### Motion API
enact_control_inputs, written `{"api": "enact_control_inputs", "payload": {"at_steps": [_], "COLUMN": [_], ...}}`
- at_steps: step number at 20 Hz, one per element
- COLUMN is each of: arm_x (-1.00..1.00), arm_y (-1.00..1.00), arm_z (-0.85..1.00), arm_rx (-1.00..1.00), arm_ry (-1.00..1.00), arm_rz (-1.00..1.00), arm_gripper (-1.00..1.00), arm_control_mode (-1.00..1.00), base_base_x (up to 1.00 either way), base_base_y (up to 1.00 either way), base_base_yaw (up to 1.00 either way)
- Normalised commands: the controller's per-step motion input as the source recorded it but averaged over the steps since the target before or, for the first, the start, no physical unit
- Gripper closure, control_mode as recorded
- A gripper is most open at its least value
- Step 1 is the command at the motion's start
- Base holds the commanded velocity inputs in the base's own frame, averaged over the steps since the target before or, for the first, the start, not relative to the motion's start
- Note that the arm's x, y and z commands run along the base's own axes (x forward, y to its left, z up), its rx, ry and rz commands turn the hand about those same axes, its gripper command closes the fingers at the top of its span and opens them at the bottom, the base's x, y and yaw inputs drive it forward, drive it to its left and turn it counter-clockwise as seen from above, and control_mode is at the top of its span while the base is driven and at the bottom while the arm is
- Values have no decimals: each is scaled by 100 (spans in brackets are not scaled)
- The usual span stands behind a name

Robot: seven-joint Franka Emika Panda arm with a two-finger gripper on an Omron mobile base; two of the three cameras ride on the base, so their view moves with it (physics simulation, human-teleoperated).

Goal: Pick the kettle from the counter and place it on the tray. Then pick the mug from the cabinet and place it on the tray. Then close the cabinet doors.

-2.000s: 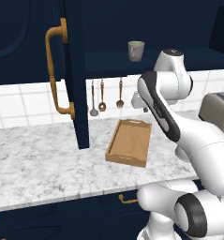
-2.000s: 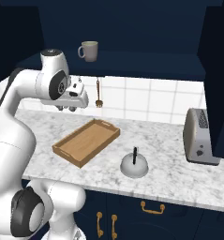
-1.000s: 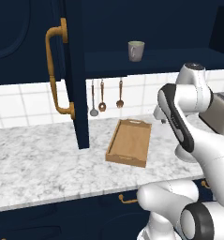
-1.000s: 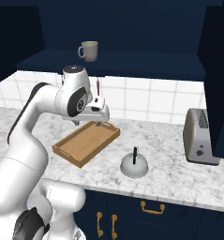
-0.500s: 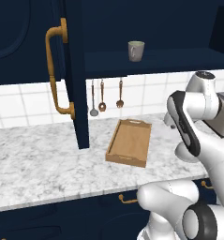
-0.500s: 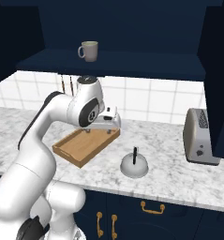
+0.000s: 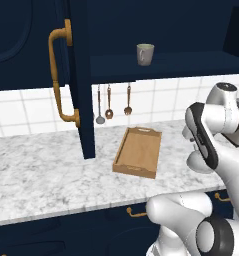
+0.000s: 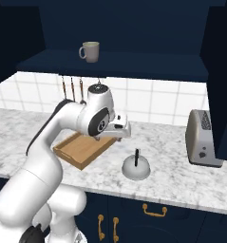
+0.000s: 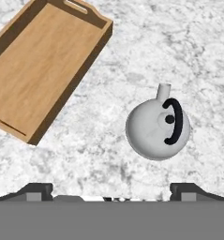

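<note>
The kettle [image 8: 136, 167] sits upright on the counter [image 8: 176, 166], near the tray [image 9: 38, 70] but apart from it, with bare marble between them. A toaster [image 8: 203, 138] stands well off on the kettle's other side, and the mug [image 8: 89, 51] rests on the cabinet [image 8: 119, 64] shelf above the tray. The arm bends forward so that the gripper [image 9: 111, 190] hangs above the kettle, looking straight down. Its fingertips [image 9: 36, 191] are spread wide and hold nothing. The kettle's spout points away from the fingertips, its handle arching along that line.
</note>
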Motion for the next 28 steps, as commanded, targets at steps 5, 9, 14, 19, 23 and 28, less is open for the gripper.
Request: {"api": "enact_control_inputs", "payload": {"at_steps": [5, 9, 14, 19, 23, 28], "arm_x": [20, 25, 34, 14, 6, 4], "arm_y": [-49, -54, -45, -15, -7, -2], "arm_z": [-24, -24, -27, -34, -27, -30], "arm_rx": [0, 1, 1, 3, 0, 0], "arm_ry": [1, 0, 0, 3, 0, 0], "arm_rz": [-4, 0, 0, 0, 0, 0], "arm_gripper": [-100, -100, -100, -100, -100, -100], "arm_control_mode": [-100, -100, -100, -100, -100, -100], "base_base_x": [0, 0, 0, 0, 0, 0], "base_base_y": [0, 0, 0, 0, 0, 0], "base_base_yaw": [0, 0, 0, 0, 0, 0]}}
